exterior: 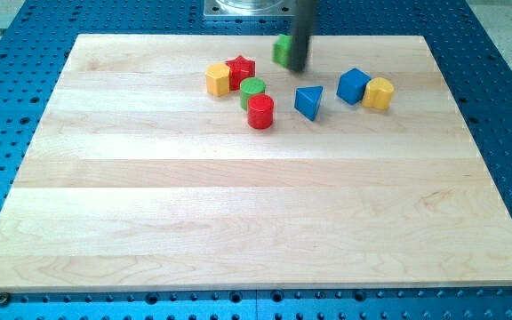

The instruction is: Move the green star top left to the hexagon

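My tip touches green block, no writing legible.

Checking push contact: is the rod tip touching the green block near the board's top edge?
Cannot tell. In the camera view my tip overlaps the green block, hiding its right side, so neither contact nor gap shows.

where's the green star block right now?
The green star block sits near the view's top edge of the wooden board, just left of my tip, which partly hides it, up and right of the red star block.
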### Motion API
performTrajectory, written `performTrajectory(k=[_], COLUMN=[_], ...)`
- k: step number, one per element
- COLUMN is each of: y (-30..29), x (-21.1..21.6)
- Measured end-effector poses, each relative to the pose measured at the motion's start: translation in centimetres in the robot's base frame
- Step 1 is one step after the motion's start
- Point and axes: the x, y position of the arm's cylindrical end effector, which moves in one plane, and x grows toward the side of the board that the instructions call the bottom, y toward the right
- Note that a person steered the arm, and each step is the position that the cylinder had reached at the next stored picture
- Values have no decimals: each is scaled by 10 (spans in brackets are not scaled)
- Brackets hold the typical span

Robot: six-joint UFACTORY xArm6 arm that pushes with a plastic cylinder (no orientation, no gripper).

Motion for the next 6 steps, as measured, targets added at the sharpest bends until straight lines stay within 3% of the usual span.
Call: performTrajectory(k=[1, 2, 3, 5, 6], y=[21, 48, 26, -112, -111], x=[18, -25, -50, -19, -19])
